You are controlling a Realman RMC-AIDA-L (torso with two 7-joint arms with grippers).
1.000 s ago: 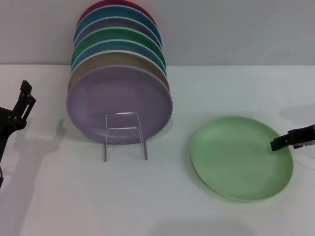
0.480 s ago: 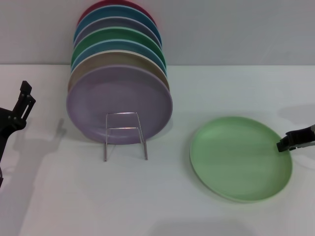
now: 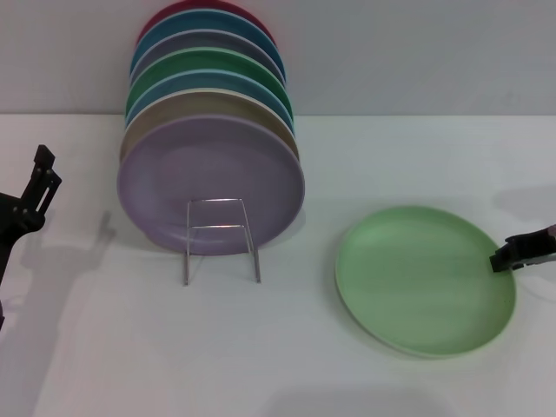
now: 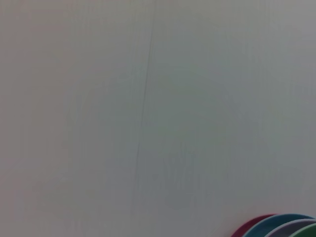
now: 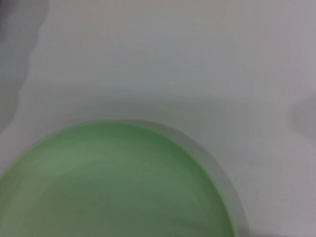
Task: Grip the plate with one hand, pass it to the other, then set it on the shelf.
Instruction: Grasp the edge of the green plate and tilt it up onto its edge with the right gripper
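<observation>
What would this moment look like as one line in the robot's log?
pale mint-green round plate: flat on table | right gripper: at its right rim | left gripper: raised, far left | chrome wire rack: front slot empty

head view high, facing down; right wrist close over shared plate (image 3: 425, 280)

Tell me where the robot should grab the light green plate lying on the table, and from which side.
Probably by the rim on its right edge. The plate lies flat on the table, so only its raised lip can be pinched, one finger above and one below. The right gripper is already at that edge, coming in low from the right; the left gripper waits far left.
</observation>
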